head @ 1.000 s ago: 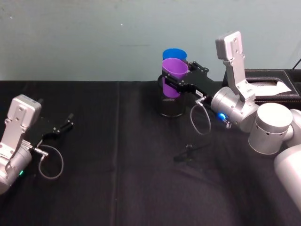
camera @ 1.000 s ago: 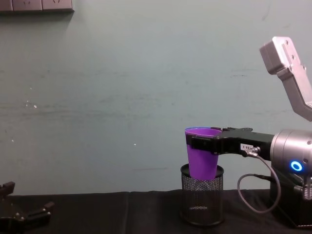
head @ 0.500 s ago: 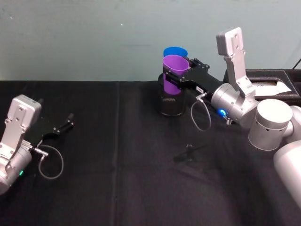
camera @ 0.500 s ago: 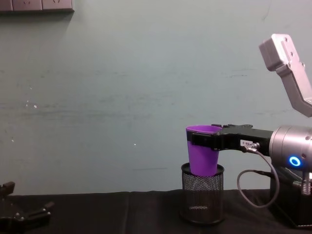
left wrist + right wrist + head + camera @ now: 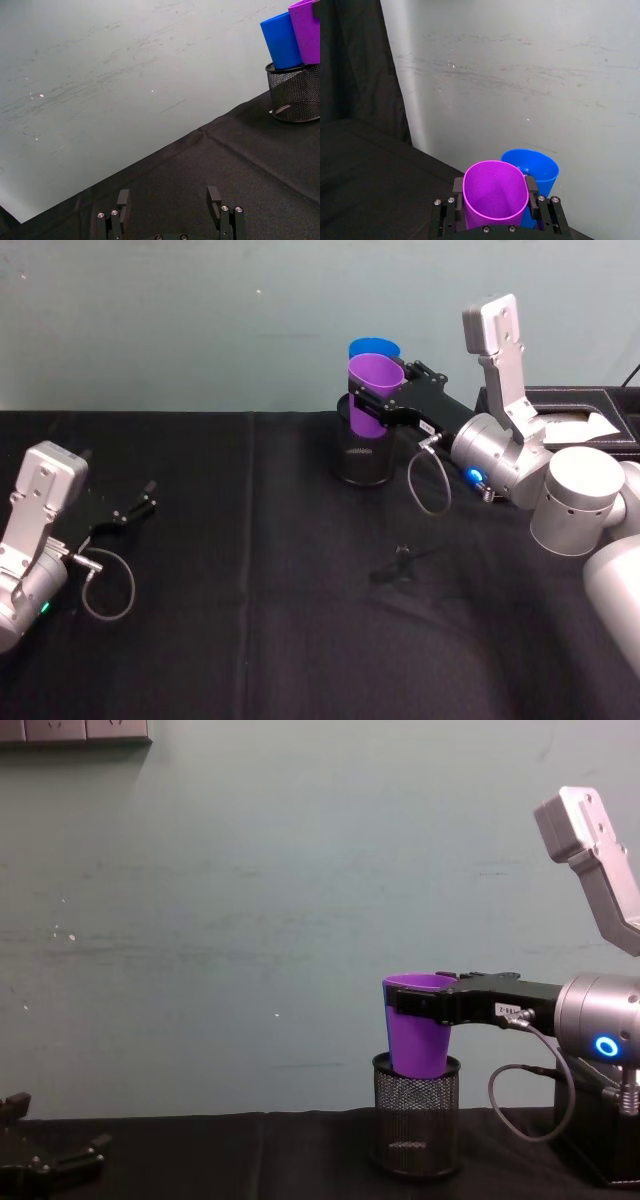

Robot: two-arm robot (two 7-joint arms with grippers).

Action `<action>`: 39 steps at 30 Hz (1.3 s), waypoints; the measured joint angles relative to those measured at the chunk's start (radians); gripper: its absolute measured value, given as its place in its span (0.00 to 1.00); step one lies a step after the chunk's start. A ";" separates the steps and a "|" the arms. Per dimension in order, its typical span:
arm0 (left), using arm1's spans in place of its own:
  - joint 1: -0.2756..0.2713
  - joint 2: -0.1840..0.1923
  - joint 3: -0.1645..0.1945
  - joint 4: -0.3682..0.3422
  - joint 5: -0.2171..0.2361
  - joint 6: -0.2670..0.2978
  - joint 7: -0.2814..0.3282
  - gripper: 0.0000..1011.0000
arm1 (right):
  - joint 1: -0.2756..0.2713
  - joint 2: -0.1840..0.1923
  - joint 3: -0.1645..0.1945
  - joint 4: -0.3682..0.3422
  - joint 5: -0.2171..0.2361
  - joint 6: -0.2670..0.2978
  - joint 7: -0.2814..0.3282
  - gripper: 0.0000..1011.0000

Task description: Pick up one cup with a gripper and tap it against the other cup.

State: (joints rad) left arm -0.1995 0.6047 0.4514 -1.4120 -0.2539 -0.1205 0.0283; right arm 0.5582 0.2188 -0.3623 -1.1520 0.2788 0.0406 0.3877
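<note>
My right gripper (image 5: 381,401) is shut on the purple cup (image 5: 372,392), gripping it just below the rim and holding it upright over a black wire-mesh pen holder (image 5: 364,462). The blue cup (image 5: 373,347) stands in that holder, directly behind the purple one. In the left wrist view the purple cup (image 5: 306,30) and the blue cup (image 5: 281,40) sit side by side with no gap showing. The right wrist view looks down into the purple cup (image 5: 495,192), with the blue cup (image 5: 536,168) just beyond it. My left gripper (image 5: 140,503) is held open above the table at far left.
The table is covered with a black cloth (image 5: 250,620). A black box with white paper (image 5: 570,422) stands at the back right behind my right arm. A small black object (image 5: 400,565) lies on the cloth in front of the holder. A pale wall rises close behind.
My right gripper has carried the purple cup slightly up and back, closer to the blue cup. The left arm has not moved.
</note>
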 joint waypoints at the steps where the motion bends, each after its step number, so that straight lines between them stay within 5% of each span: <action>1: 0.000 0.000 0.000 0.000 0.000 0.000 0.000 0.99 | 0.000 0.000 0.000 0.000 0.000 0.000 0.000 0.73; 39: 0.000 0.000 0.000 0.000 0.000 0.000 0.000 0.99 | -0.001 0.000 -0.002 -0.001 0.000 0.000 0.000 0.73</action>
State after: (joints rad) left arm -0.1996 0.6047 0.4514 -1.4120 -0.2539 -0.1205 0.0283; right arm 0.5575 0.2191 -0.3638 -1.1532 0.2792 0.0405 0.3881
